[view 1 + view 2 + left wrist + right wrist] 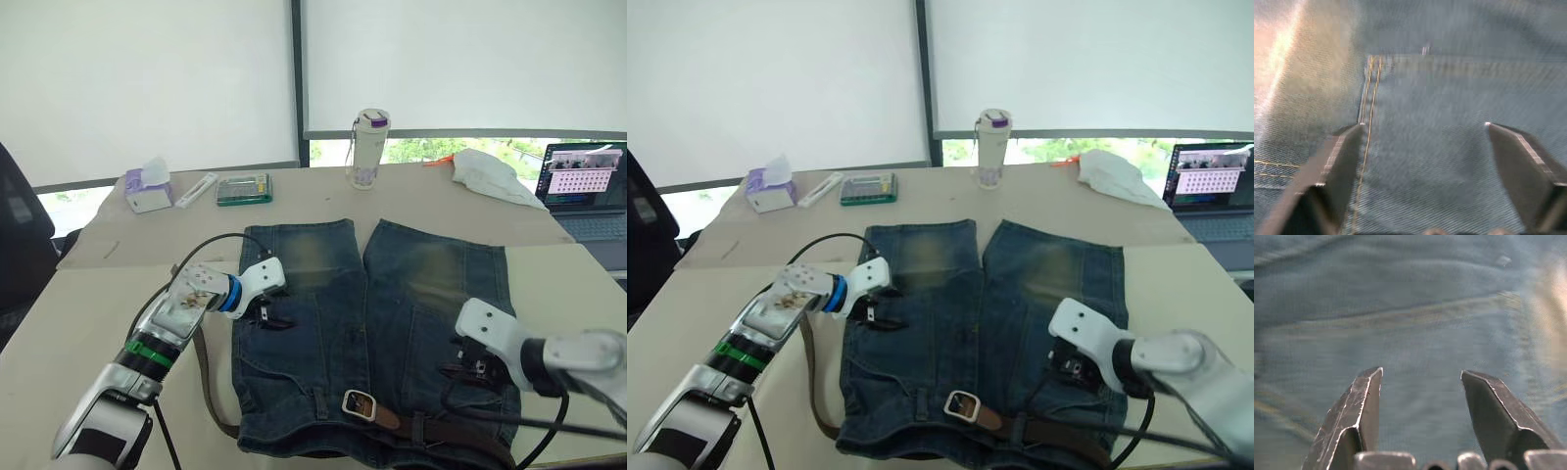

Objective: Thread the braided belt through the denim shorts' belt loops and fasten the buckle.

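While lying flat near the front edge of the bench (88, 323), waistband toward that edge and legs pointing to the far side, faded blue denim shorts (367, 333) are looking soft, limp, prone to bunching. Running along the waistband, dark brown braided belt (446, 429), looking flexible yet firmer than the cloth, with small silver rectangular buckle (359, 403) resting mid-waistband and a length trailing off the shorts' left side. Hovering open and empty over denim: left hand (266, 315), right hand (468, 369). Probably best pinching the strap just behind the buckle.
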Available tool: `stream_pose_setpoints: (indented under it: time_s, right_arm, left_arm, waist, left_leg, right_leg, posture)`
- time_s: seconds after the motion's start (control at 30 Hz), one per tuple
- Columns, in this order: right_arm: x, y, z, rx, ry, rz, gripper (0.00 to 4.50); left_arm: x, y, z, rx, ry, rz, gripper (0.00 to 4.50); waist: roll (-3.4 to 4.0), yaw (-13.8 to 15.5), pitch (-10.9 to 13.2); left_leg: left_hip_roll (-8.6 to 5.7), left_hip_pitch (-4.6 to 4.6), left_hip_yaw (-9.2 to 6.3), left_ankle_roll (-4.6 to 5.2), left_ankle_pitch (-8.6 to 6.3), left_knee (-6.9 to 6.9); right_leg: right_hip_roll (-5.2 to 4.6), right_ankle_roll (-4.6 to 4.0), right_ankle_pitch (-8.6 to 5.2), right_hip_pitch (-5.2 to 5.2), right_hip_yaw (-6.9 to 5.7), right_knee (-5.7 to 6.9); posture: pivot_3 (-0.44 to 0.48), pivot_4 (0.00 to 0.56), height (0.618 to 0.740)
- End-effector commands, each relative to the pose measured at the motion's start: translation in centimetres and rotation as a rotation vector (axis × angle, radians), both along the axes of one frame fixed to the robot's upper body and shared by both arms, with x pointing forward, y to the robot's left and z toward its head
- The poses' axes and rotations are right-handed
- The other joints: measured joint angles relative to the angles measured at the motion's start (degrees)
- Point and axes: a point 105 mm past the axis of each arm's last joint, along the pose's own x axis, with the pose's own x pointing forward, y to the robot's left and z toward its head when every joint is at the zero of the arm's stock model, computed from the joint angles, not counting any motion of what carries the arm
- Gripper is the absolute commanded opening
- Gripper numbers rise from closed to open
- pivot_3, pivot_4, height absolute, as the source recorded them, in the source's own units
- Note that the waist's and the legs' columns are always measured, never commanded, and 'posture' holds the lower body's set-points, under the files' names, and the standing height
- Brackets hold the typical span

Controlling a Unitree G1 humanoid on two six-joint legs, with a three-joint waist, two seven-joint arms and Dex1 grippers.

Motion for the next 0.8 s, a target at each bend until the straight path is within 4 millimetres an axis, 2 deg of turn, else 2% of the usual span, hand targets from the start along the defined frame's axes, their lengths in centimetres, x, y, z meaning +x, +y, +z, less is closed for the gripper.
stream_pose_setpoints:
  time_s: [0.03,0.1,0.2,0.3,0.37,0.43,0.57,0.6,0.8]
  right_arm:
    - [0.5,-1.7,-2.2,-0.105,0.1,0.008,2.94]
    - [0.7,-2.0,-3.3,-0.124,0.158,0.013,2.94]
    - [0.2,-2.3,-5.0,-0.156,0.281,0.034,2.16]
    - [0.2,-2.6,-5.4,-0.191,0.304,0.038,1.2]
    - [0.4,-3.0,-5.3,-0.212,0.294,0.034,0.38]
    - [0.7,-3.1,-5.1,-0.235,0.265,0.029,0.0]
    - [2.4,-3.4,-4.6,-0.287,0.167,0.016,0.0]
    - [2.7,-3.5,-4.6,-0.297,0.152,0.013,0.0]
    - [8.9,-5.2,-2.3,-0.387,-0.096,-0.089,0.0]
  left_arm:
    - [0.0,0.3,-0.3,0.079,-0.017,-0.016,4.46]
    - [-0.2,0.3,-1.2,0.104,0.0,-0.02,4.46]
    - [-0.4,0.2,-2.5,0.141,0.031,-0.013,3.69]
    - [-0.6,0.1,-2.9,0.142,0.035,0.007,2.71]
    - [-0.7,0.3,-3.2,0.145,0.032,0.018,1.96]
    - [-0.7,0.5,-3.5,0.139,0.031,0.05,1.34]
    - [-0.1,0.8,-3.8,0.125,-0.005,0.118,0.02]
    - [0.1,0.8,-3.8,0.124,-0.012,0.126,0.02]
    - [5.0,0.1,-1.8,0.084,-0.178,0.242,0.02]
  waist:
    - [0.0,0.01,0.0]
    - [0.04,0.12,-0.03]
    - [-0.12,0.2,-0.29]
    - [-0.16,0.57,-0.56]
    - [-0.14,0.79,-0.63]
    - [-0.24,0.94,-0.67]
    - [-0.61,0.92,-0.82]
    - [-0.67,0.84,-0.86]
    - [-0.81,1.15,-0.77]
  left_leg:
    - [0.01,-0.03,0.0,0.0,0.0,0.0]
    - [0.01,-0.03,0.0,0.0,0.0,0.0]
    - [0.01,0.08,0.04,0.03,-0.02,0.03]
    - [0.0,0.2,-0.04,0.11,-0.07,0.04]
    - [-0.01,0.33,-0.08,0.15,-0.09,0.04]
    - [-0.02,0.45,-0.09,0.16,-0.11,0.04]
    - [-0.01,0.78,-0.13,0.19,-0.15,0.02]
    - [-0.01,0.84,-0.12,0.42,-0.29,0.02]
    - [-0.22,1.07,-0.06,0.49,-0.32,0.05]
  right_leg:
    - [-0.01,0.0,0.0,-0.02,0.01,0.01]
    - [-0.02,0.0,0.0,-0.03,-0.01,0.01]
    - [-0.03,0.0,0.0,0.08,0.0,-0.01]
    - [-0.05,0.0,0.0,0.28,-0.02,-0.02]
    - [-0.06,0.01,0.0,0.47,-0.03,-0.06]
    - [-0.08,0.02,-0.01,0.61,-0.03,-0.09]
    - [-0.08,0.02,-0.01,0.88,-0.01,-0.13]
    - [-0.08,0.03,-0.02,0.92,-0.02,-0.13]
    - [-0.07,0.02,0.03,0.9,-0.06,-0.12]
  posture:
    - [0.0,0.15,0.74]
    - [0.0,0.15,0.74]
    - [0.0,0.15,0.74]
    - [0.0,0.15,0.74]
    - [0.0,0.15,0.74]
    - [0.0,0.15,0.74]
    - [0.0,0.15,0.74]
    - [0.0,0.15,0.74]
    - [0.0,0.15,0.74]
